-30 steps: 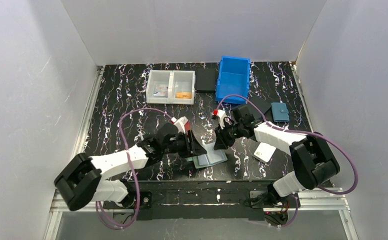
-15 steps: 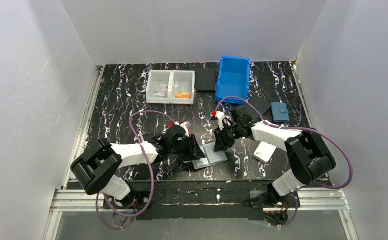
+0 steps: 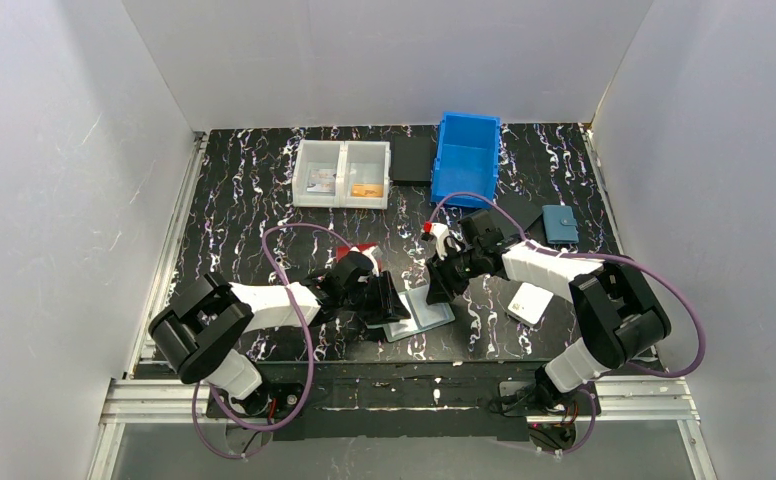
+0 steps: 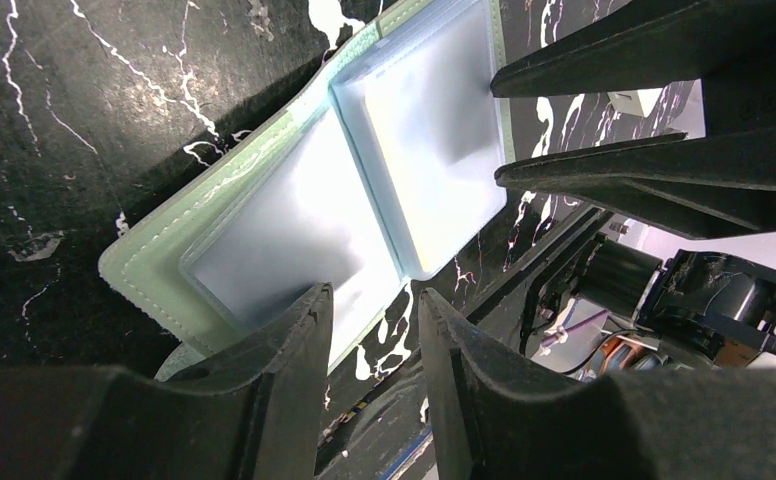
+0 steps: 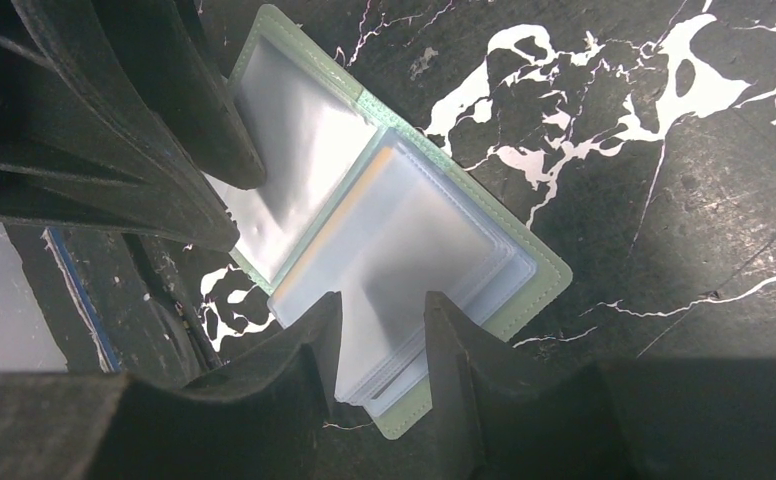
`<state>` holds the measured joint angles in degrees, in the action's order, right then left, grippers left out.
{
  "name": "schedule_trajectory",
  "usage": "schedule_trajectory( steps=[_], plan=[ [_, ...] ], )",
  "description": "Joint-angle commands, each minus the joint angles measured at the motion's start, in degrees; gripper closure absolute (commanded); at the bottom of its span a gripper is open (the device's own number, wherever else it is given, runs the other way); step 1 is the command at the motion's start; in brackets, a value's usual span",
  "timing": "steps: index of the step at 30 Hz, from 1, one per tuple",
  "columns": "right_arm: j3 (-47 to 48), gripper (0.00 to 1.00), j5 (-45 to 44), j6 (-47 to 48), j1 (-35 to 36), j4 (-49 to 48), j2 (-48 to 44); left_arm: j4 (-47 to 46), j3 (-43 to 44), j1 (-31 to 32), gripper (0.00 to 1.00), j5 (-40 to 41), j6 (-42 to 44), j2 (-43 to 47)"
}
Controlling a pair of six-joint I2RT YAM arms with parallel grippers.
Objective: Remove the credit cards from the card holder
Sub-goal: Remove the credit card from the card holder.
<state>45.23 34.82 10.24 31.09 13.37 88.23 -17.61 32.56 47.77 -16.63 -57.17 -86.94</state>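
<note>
- The card holder point(image 3: 420, 314) lies spread open and flat on the black marbled table point(image 3: 244, 190), near its front edge, between the two arms
- Its clear sleeves point(image 5: 414, 220) face up, and an orange card point(image 5: 336, 228) shows faintly inside one
- The left gripper point(image 4: 369, 300) has its jaws slightly apart and empty, tips at the holder's left half
- The right gripper point(image 5: 379, 305) stands part open over the right half, gripping nothing

Left arm point(image 3: 269, 298) lies low, reaching to the card holder point(image 3: 426, 318) from its left. Left gripper point(image 3: 384, 302) sits at its left side, jaws narrowly parted, nothing between them. Right arm point(image 3: 549, 272) comes in from its right. Right gripper point(image 3: 436, 292) tips down over its far side, jaws parted, nothing clamped.
</note>
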Motion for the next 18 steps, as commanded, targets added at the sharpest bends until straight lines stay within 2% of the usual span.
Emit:
schedule_trajectory(
  steps=[1,18],
  plan=[
    [1.07,0.55,0.77,0.24,-0.07,1.28,0.71,0.04,0.23,0.19,0.64,0.71,0.91,-0.89],
    [2.56,0.55,14.56,-4.63,1.69,-0.88,7.84,-2.05,-0.07,0.16,0.59,-1.27,0.51,-2.19]
  ],
)
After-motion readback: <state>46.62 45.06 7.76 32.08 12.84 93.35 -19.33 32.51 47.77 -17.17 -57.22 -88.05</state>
